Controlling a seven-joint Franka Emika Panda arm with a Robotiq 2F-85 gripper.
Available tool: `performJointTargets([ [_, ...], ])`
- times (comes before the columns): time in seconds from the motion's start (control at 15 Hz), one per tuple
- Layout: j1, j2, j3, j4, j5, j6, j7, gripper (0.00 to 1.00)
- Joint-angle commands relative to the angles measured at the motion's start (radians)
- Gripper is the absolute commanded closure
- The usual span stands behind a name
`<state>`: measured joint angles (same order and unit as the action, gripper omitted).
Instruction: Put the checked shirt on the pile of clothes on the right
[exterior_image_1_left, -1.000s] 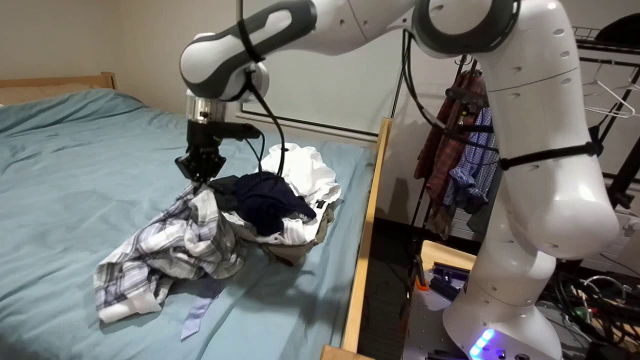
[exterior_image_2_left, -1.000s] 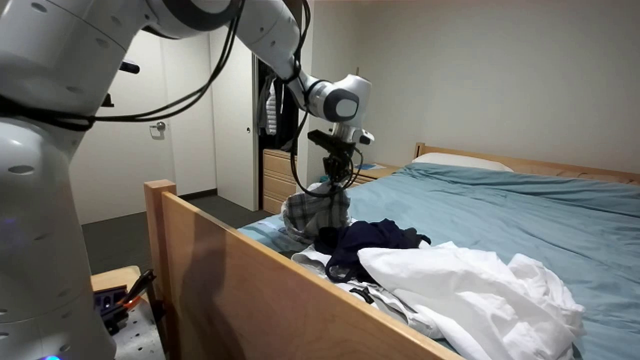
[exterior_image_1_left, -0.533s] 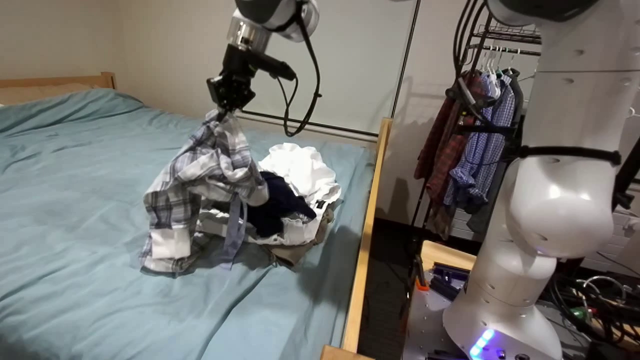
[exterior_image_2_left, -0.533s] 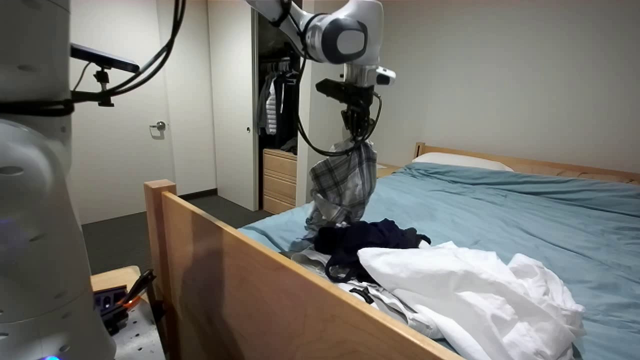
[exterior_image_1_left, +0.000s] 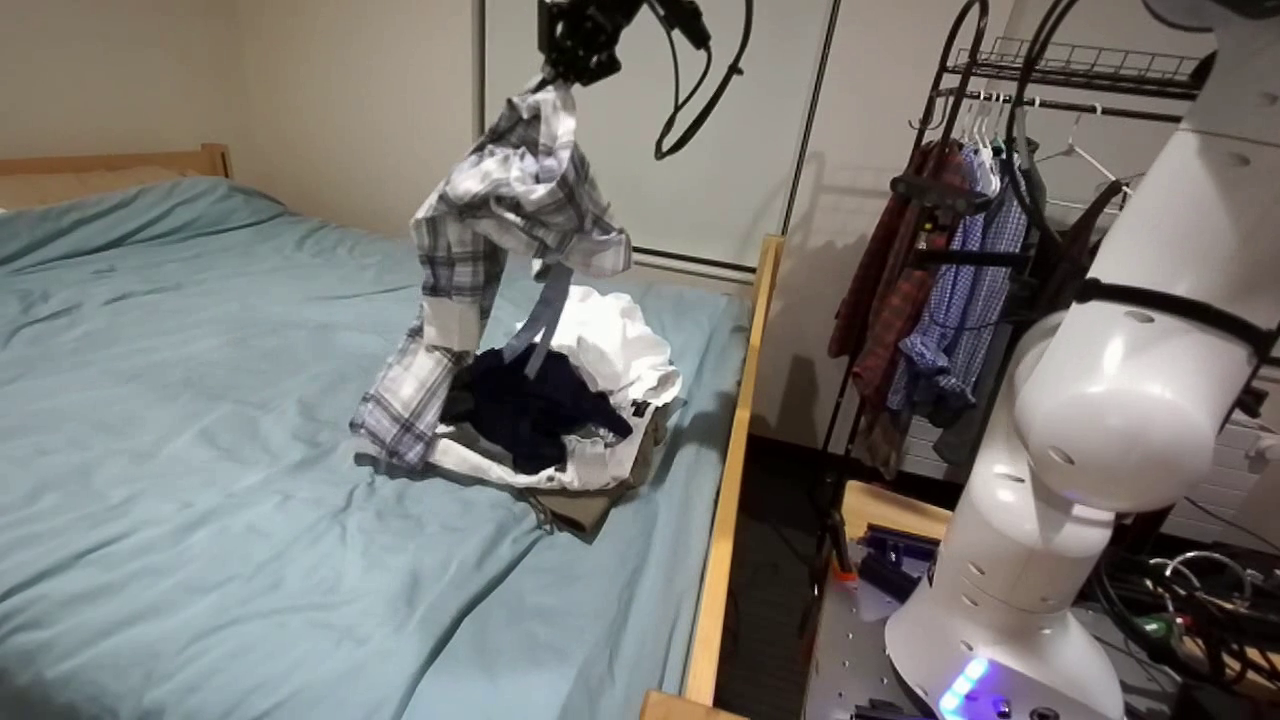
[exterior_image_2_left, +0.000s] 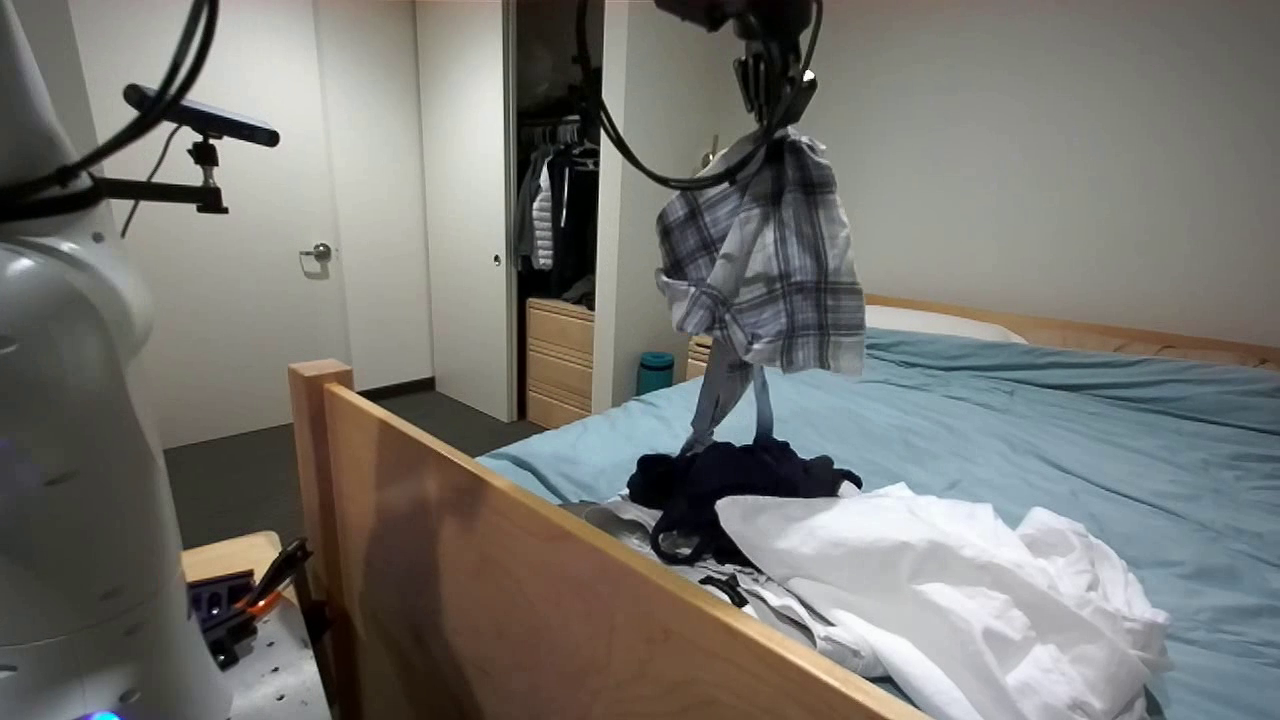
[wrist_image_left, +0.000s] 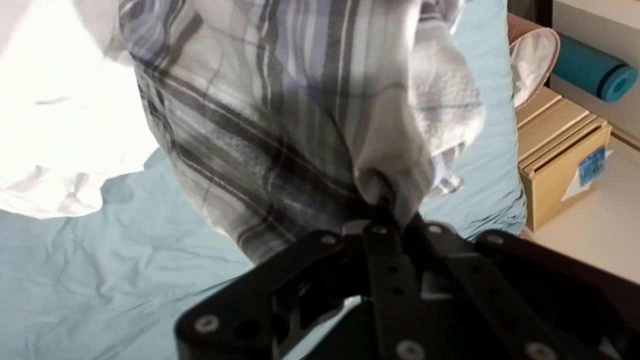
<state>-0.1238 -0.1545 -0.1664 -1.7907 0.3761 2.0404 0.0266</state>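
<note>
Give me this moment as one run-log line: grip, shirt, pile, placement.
gripper shut on checked shirt | hangs, contact with bed unclear | pile of clothes on bed | placement not yet done

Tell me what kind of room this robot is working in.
Most likely a bedroom: there's a bed, what looks like a white pillow at its far end, and clothes hanging in an open closet.

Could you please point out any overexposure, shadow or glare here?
Wrist view: the white garment is washed out, the end effector nearly black; in an exterior view, glare on the robot arm; in an exterior view, shadow on the footboard.
</note>
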Motion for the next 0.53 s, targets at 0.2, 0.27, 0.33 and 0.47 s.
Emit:
performJointTargets([
  [0.2,-0.061,-0.007,-0.114,-0.02,0.072,-0.094,0.011,0.95],
  [0.27,-0.064,0.011,-0.124,-0.033,0.085,-0.087,0.0,0.95],
  [0.33,-0.064,0.033,-0.124,-0.044,0.081,-0.074,0.003,0.95],
  [0.47,-0.051,0.078,-0.109,-0.067,0.095,-0.067,-0.013,0.95],
])
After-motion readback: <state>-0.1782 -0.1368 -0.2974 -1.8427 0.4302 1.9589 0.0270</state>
